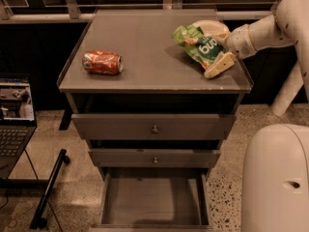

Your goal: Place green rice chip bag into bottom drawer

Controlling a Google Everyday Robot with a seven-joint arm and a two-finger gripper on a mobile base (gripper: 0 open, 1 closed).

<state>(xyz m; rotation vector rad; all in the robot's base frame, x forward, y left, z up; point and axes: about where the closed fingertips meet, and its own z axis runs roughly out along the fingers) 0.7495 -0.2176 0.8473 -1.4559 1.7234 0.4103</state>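
Note:
The green rice chip bag [199, 43] is at the right rear of the grey cabinet top [145, 57]. My gripper [203, 50] reaches in from the right and is closing on the bag, with one cream finger [211, 27] behind it and the other in front. The bag is at or just above the surface; I cannot tell which. The bottom drawer [154, 204] is pulled open below, and its flat grey floor holds nothing.
A crushed red-orange can [102, 62] lies on the left of the cabinet top. Two shallower knobbed drawers [154, 127] are shut. A laptop [14, 115] and a black stand [48, 192] are on the left. My white base [275, 178] fills the lower right.

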